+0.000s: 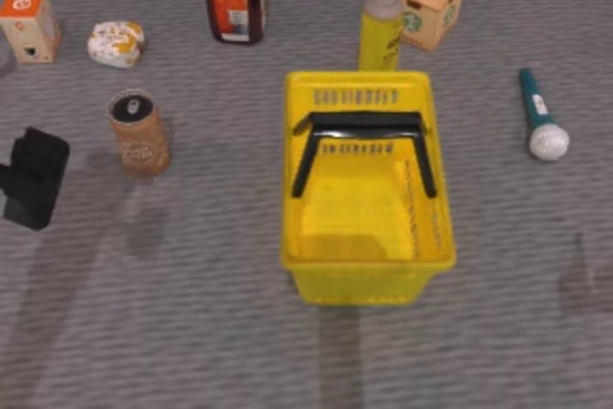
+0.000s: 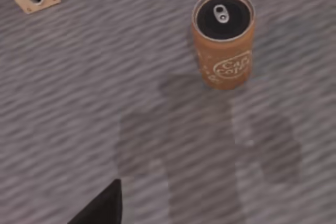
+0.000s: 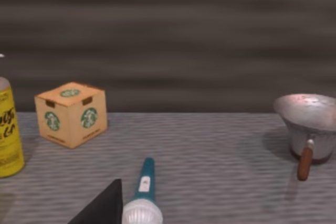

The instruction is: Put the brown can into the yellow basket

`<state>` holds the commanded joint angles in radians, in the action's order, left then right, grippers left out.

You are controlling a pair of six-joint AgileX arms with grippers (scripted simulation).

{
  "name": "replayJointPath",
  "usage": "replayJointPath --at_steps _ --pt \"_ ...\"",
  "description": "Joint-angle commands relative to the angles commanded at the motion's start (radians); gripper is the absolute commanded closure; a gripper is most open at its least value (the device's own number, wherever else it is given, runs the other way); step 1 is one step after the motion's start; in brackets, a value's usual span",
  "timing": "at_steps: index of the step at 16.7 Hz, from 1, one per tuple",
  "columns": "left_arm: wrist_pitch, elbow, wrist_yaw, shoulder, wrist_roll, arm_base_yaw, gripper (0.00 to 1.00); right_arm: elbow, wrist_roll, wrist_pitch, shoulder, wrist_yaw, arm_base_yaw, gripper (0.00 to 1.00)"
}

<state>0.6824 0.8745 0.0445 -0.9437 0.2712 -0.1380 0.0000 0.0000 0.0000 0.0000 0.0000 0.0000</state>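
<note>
The brown can [image 2: 224,40], standing ahead of the left gripper [image 1: 34,177], is showing a smooth matt tan side and a glossy dark top with a silvery metal rim and pull tab. The table [image 1: 192,313] is looking like rough ribbed grey cloth. The yellow basket [image 1: 368,280] is showing smooth, slightly shiny plastic with matt black handles. The saucepan [image 3: 307,124] is gleaming like dull metal with a wooden-looking handle.
</note>
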Motion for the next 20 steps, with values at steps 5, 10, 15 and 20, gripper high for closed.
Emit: replayJointPath --at_steps 5,10,15,20 --pt "0.234 0.523 -0.005 -0.494 0.138 -0.037 0.0 0.0 0.0 0.0 0.0 0.0 0.0 0.0" --pt "0.435 0.941 -0.018 -0.982 0.257 -0.055 0.0 0.0 0.0 0.0 0.0 0.0 0.0 0.0" --pt "0.596 1.191 -0.034 -1.33 0.339 -0.055 0.0 0.0 0.0 0.0 0.0 0.0 0.0 0.0" --pt "0.651 1.259 -0.04 -1.427 0.363 -0.053 0.0 0.0 0.0 0.0 0.0 0.0 0.0 0.0"
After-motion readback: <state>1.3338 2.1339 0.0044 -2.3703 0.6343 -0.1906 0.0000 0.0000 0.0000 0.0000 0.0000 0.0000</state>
